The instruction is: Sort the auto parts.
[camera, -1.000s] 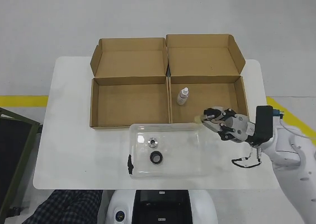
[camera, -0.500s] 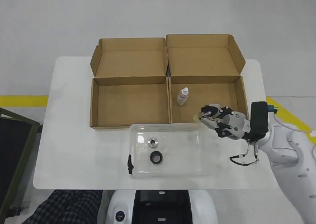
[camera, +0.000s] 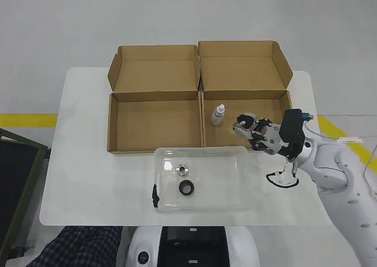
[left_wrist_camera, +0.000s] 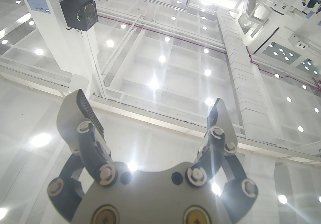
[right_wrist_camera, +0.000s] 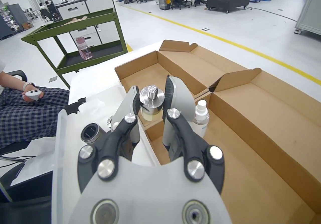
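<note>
My right gripper (camera: 243, 124) (right_wrist_camera: 152, 85) is shut on a silver metal part (right_wrist_camera: 151, 100) with a threaded stud on top and a yellowish base. It hangs over the near half of the right cardboard box (camera: 273, 107) (right_wrist_camera: 250, 114), beside a small white spray bottle (camera: 219, 114) (right_wrist_camera: 200, 117) that stands in that box. The left cardboard box (camera: 155, 123) holds nothing. In the clear plastic tray (camera: 208, 193) lie a small silver part (camera: 182, 169) and a black ring (camera: 187, 188) (right_wrist_camera: 90, 132). My left gripper (left_wrist_camera: 148, 102) is open, pointing up at the ceiling.
Both boxes have their lids folded back toward the table's far edge. A small black piece (camera: 155, 194) sits at the tray's near left rim. White table surface lies free left of the tray and boxes.
The right gripper has carried the metal part from above the tray's far right corner away from me, over the box wall into the right box, closer to the bottle.
</note>
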Tool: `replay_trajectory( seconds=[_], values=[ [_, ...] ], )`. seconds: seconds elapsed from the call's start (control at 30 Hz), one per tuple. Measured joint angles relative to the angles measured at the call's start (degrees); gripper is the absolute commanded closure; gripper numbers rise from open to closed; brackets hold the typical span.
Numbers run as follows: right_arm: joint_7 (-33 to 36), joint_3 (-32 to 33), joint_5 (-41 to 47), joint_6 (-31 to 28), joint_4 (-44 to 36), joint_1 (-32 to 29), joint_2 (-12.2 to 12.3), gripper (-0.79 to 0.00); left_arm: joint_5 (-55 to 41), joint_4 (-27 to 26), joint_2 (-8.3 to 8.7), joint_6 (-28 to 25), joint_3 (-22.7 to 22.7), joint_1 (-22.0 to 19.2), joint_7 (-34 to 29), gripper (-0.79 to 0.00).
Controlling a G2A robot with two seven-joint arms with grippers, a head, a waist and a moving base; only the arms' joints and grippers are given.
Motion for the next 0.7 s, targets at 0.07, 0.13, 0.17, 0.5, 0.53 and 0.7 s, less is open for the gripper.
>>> replay_trajectory(
  seconds=[0.07,0.13,0.17,0.5,0.53,0.7],
  values=[
    [0.2,-0.3,-0.4,1.1,0.7,0.3,-0.1,0.000,0.0,0.0,0.00,0.0,0.0,0.0,0.0,-0.785],
    [0.7,-0.7,-1.3,2.5,1.4,0.8,-0.3,0.000,0.0,0.0,0.00,0.0,0.0,0.0,0.0,-0.785],
    [0.9,-0.9,-1.7,3.2,1.7,1.0,-0.3,0.000,0.0,0.0,0.00,0.0,0.0,0.0,0.0,-0.785],
    [0.7,-4.9,-7.3,12.0,6.0,3.5,-1.6,0.000,0.0,0.0,0.00,0.0,0.0,0.0,0.0,-0.785],
    [0.8,-5.3,-7.6,12.7,6.5,3.9,-1.8,0.000,0.0,0.0,0.00,0.0,0.0,0.0,0.0,-0.785],
    [2.0,-7.7,-9.9,17.2,9.6,6.0,-2.6,0.000,0.0,0.0,0.00,0.0,0.0,0.0,0.0,-0.785]
  ],
)
